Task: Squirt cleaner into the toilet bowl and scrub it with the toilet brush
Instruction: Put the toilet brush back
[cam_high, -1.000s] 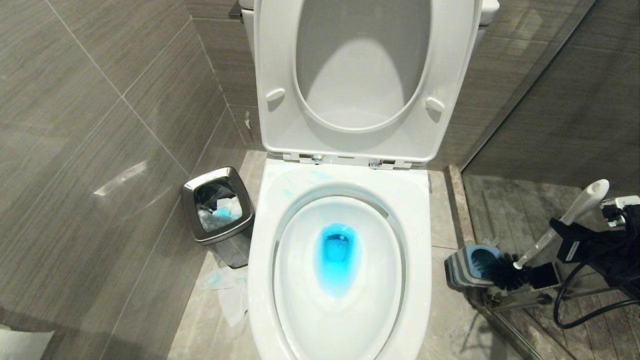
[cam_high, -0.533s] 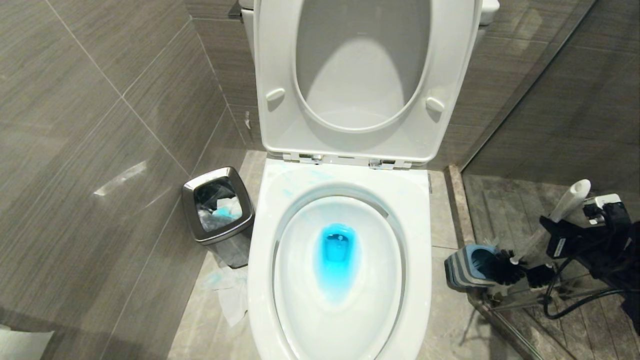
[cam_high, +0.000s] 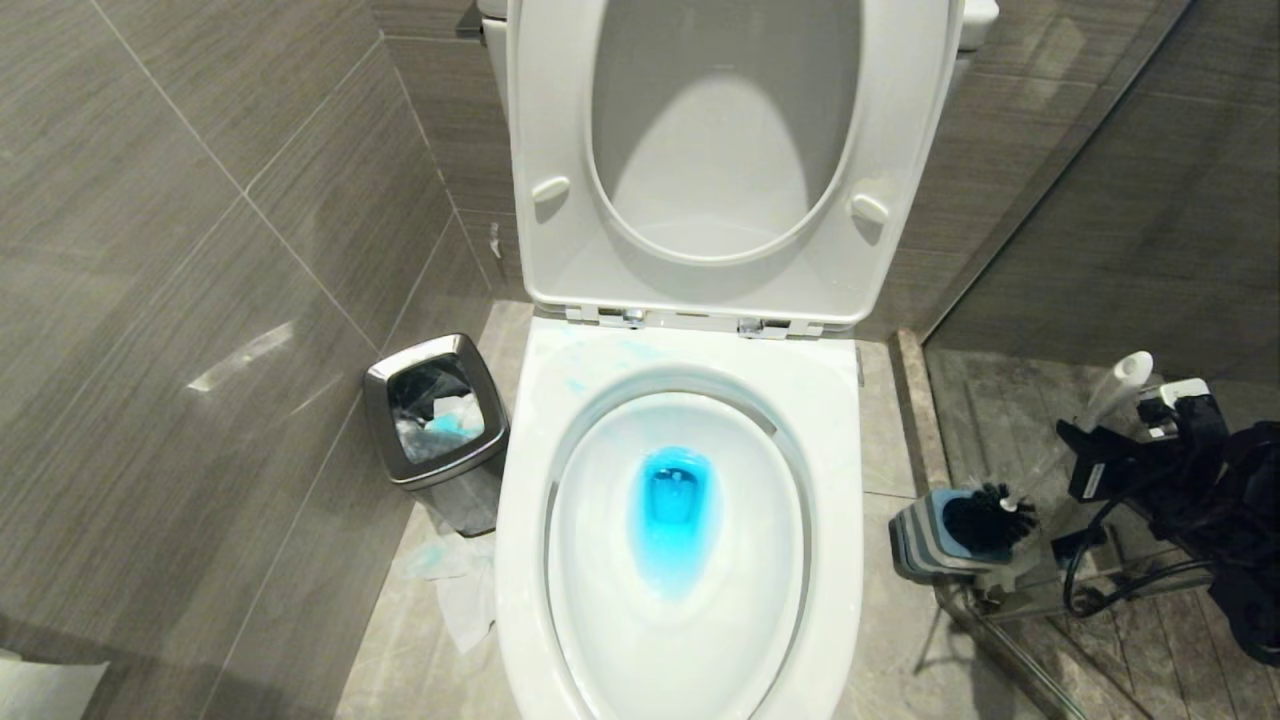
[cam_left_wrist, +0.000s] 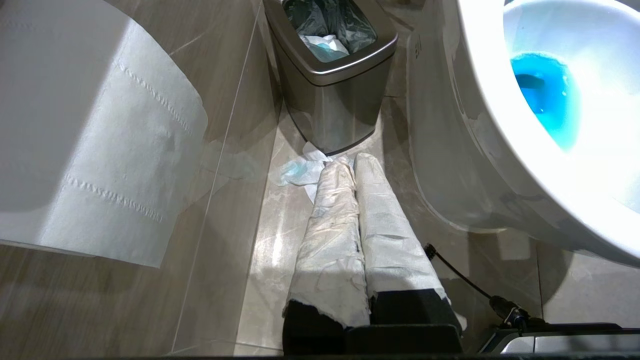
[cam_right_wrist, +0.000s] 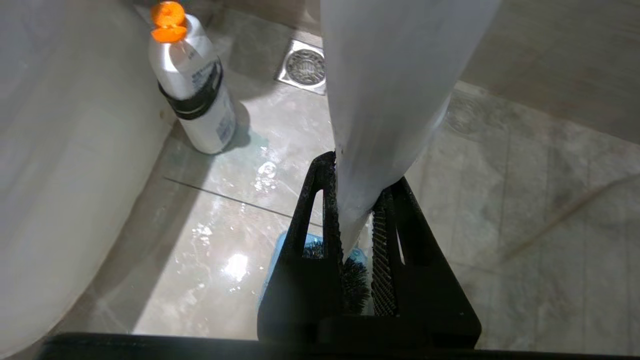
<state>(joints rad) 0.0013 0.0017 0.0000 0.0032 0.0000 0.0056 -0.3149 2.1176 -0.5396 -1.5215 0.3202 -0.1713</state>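
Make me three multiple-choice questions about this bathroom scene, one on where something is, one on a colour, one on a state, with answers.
1. Where is the bin?
A. on the robot's left of the toilet bowl
B. on the robot's right of it
C. behind the tank

2. What colour is the water in the bowl?
A. clear
B. bright blue
C. green

3. What is the right gripper doing?
A. hanging open
B. shut on the toilet brush
C. holding a bottle

Answers: 1 A, the head view shows the bin left of the bowl. 2 B, vivid blue pool. 3 B, the right wrist view shows both fingers pressed against the white handle.
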